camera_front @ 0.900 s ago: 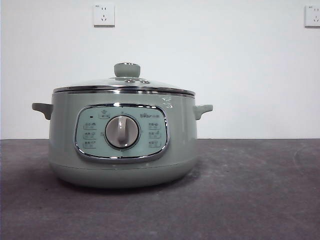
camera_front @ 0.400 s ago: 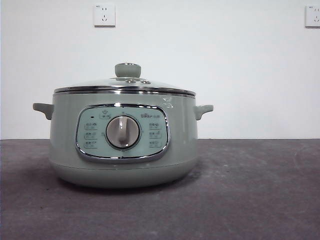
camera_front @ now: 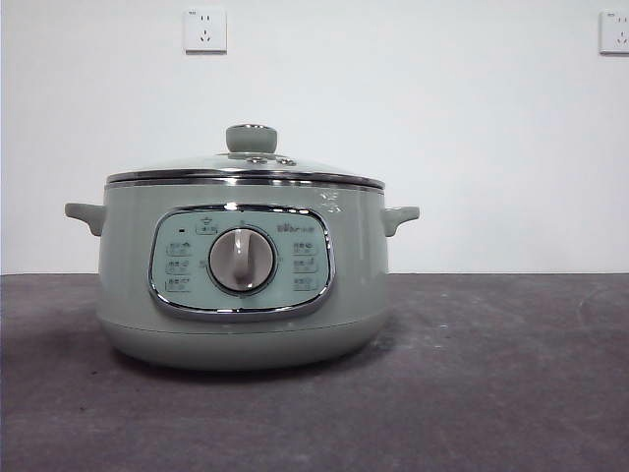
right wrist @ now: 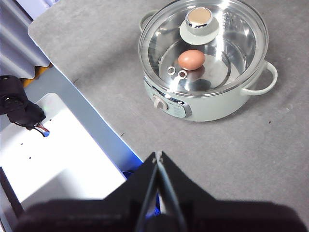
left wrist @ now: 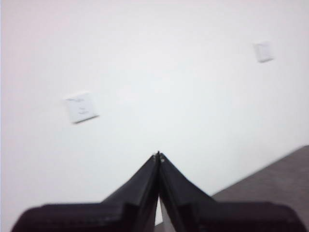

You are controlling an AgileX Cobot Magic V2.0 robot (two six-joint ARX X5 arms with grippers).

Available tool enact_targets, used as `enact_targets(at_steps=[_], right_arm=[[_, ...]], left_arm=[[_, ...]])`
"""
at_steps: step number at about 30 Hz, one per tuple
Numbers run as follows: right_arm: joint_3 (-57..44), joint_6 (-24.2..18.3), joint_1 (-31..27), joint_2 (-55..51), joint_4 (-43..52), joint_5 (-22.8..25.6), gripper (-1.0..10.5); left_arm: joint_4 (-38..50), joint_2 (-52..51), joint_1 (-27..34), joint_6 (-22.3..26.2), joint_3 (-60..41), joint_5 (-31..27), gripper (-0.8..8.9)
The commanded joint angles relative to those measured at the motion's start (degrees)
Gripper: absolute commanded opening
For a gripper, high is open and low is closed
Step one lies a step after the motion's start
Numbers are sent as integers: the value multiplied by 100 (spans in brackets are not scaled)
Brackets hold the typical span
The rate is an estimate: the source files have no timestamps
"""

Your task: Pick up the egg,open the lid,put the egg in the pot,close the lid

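Only the left gripper shifts between frames: brown-orange oval egg inside lidded sage-green round pot, glass lid seated, left gripper and right gripper clenched empty, clear of the pot; task looks complete.

The pot shows a smooth, glossy sage-green shell, enamel-like, catching soft highlights along its curve. Its control panel is framed in bright, mirror-polished chrome, with a matt grey plastic-looking dial at the centre. The lid, well ahead of the right gripper, is clear glass, shiny, ringed by a polished metal rim; its pale green knob looks glossy. Through the glass, the egg is smooth and brown-orange with a faint sheen, resting on a reflective metal inner surface. The table is dull grey, matt, faintly mottled. Both grippers' jaws look matt black; the left gripper faces a flat white wall.
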Motion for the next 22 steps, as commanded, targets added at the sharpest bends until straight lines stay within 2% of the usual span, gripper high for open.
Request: enact_targets(at_steps=[1,4,10,22], right_arm=[[-2,57,7,-20,-85,4,1],[-2,57,9,-22,-85,4,1],[-2,57,9,-24,-85,7,1],[-2,57,7,-24,-85,7,1]], left_arm=[[514,-540,190,74,-1322,-44,-4],[741,-1056,278,57,-2243,-83,-4],[748,-1836,361,-140,-3620,-645,-4],[597,-2857,584,-579,-4959,-1207,-4]])
